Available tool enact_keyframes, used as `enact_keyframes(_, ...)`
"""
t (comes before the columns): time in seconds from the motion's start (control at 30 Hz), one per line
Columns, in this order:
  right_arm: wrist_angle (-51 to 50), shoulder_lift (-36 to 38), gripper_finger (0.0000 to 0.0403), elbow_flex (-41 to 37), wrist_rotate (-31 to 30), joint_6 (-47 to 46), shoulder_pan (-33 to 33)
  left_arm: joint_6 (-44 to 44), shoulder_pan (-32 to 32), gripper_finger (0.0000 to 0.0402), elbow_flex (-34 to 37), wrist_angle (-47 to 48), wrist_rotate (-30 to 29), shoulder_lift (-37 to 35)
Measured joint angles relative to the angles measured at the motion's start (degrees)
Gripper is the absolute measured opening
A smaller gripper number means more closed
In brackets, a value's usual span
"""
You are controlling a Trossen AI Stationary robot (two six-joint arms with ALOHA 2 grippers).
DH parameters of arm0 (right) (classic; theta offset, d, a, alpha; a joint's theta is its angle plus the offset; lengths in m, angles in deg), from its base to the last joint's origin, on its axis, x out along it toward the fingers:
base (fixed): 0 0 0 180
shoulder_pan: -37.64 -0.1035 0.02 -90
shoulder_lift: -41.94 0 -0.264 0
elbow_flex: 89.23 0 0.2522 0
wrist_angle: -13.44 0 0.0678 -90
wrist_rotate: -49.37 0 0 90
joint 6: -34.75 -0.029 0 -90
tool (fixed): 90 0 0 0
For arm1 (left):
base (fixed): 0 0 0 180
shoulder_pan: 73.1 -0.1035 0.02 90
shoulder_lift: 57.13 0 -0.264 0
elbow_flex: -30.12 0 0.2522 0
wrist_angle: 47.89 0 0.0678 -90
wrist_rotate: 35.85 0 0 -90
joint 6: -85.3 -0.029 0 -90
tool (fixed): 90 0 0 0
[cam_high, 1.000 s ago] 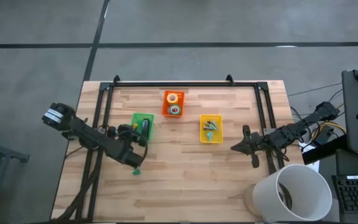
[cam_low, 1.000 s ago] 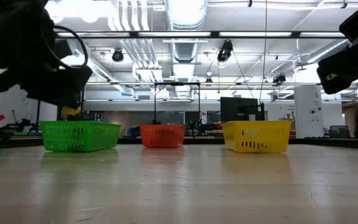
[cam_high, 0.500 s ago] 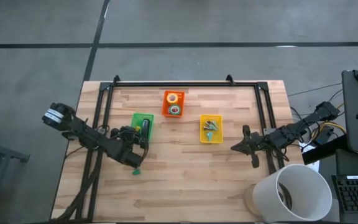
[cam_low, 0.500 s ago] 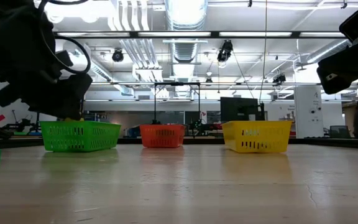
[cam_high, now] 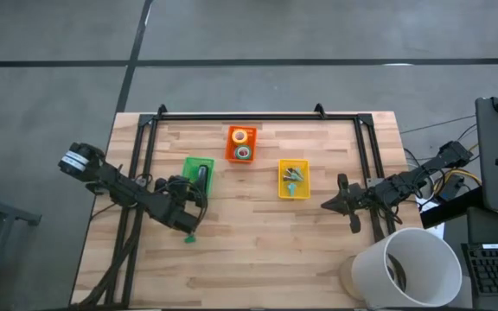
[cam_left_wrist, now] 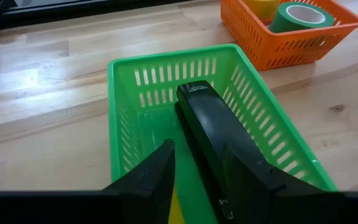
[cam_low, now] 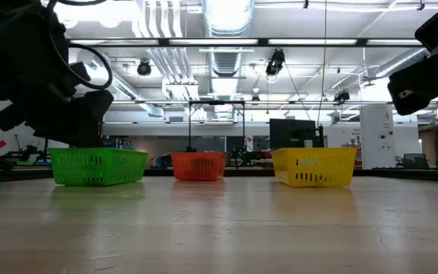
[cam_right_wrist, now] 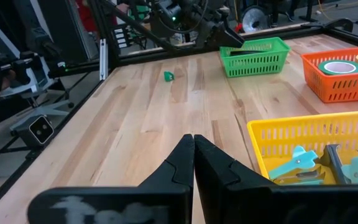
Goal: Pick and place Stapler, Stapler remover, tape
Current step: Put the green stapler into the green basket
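The black stapler point(cam_left_wrist: 213, 127) lies lengthwise on the floor of the green basket point(cam_left_wrist: 114, 124), which sits left of centre point(cam_high: 199, 166). My left gripper point(cam_left_wrist: 197, 149) is low over that basket point(cam_high: 193, 188), open, its fingers on either side of the stapler's near end. A thin yellow sliver point(cam_left_wrist: 175, 208) shows between them; I cannot tell what it is. The yellow tape point(cam_high: 240, 136) and green tape point(cam_left_wrist: 300, 15) lie in the orange basket point(cam_high: 241, 145). No red-orange rolls show. My right gripper point(cam_right_wrist: 193, 138) is shut and waits near the table's right edge point(cam_high: 327, 206). My left gripper comes slanting down from the near left, with the stapler's near end point(cam_left_wrist: 219, 186) between its fingers. A strip of basket floor shows between one finger point(cam_left_wrist: 157, 174) and the stapler. The other finger point(cam_left_wrist: 260, 183) overlaps the stapler, so I cannot tell whether it touches.
The yellow basket point(cam_high: 293, 180) holds teal claw-like pieces point(cam_right_wrist: 297, 163). A small green piece point(cam_high: 190, 236) lies on the wood near the left arm. A white bucket point(cam_high: 405, 268) stands at the near right corner. A black frame rail point(cam_high: 249, 115) runs along the far edge.
My left gripper has sunk toward the green basket. A small yellow bit that showed below it in the low view has dropped out of sight behind the basket's wall.
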Motion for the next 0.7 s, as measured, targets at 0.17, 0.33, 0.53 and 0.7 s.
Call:
enact_keyframes(0.17,0.0,0.0,0.0008,0.0,0.0,0.0,0.0,-4.2,1.3,0.0152,-1.7,0.0,0.2,0.0)
enact_keyframes(0.33,0.0,0.0,0.0008,0.0,0.0,0.0,0.0,-14.4,5.5,0.0154,-6.5,-0.2,2.5,0.0)
enact_keyframes(0.53,0.0,0.0,0.0008,0.0,0.0,0.0,0.0,-25.0,12.3,0.0154,-10.3,-3.4,11.8,0.0)
enact_keyframes(0.7,0.0,0.0,0.0008,0.0,0.0,0.0,0.0,-27.2,18.6,0.0154,-10.1,-9.4,16.6,0.0)
